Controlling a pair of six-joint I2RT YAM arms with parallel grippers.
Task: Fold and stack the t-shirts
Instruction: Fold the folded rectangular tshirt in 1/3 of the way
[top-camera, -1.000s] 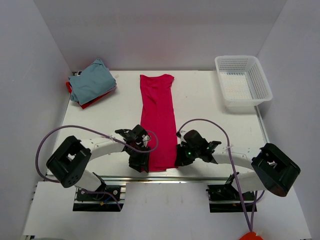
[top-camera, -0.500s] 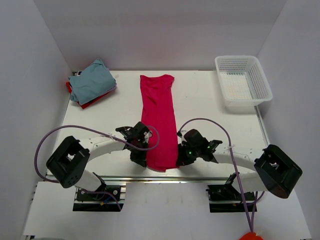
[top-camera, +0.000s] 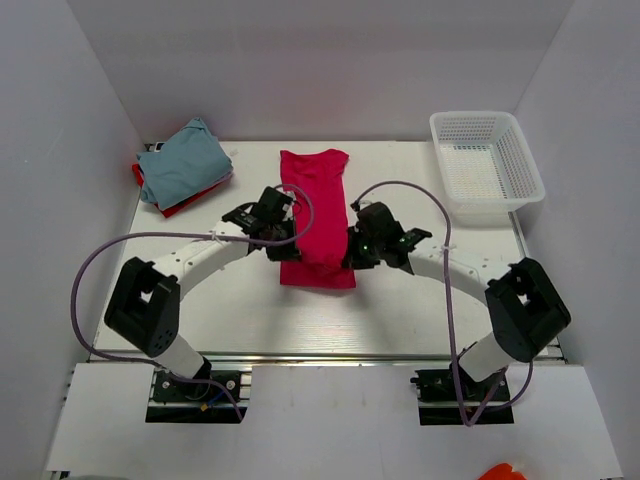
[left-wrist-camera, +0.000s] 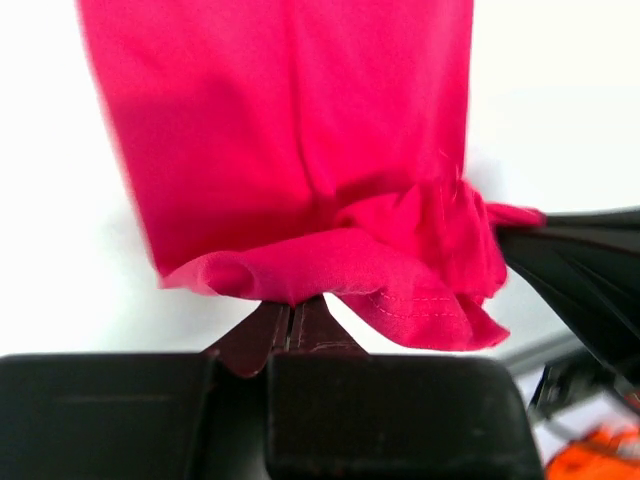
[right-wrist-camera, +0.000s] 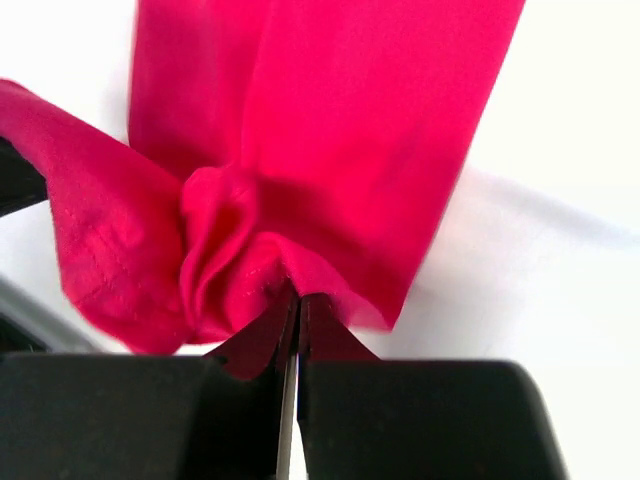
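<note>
The left gripper (top-camera: 283, 243) and right gripper (top-camera: 352, 250) each clamp the pink shirt (top-camera: 315, 190) by its hem; the hem is lifted off the table, and the shirt is folding over on itself.

On my feed the pink t-shirt (top-camera: 317, 205) reads as plain, saturated magenta with no print, and the stitching along its hem is the same colour. The blue-grey t-shirt (top-camera: 185, 165) is pale and unpatterned, the red t-shirt (top-camera: 178, 210) a flat true red. I see the left gripper (top-camera: 285, 247) and right gripper (top-camera: 352, 252) as black, the cables (top-camera: 388, 183) lilac, the basket (top-camera: 485, 207) white mesh, the table (top-camera: 400, 300) white.
</note>
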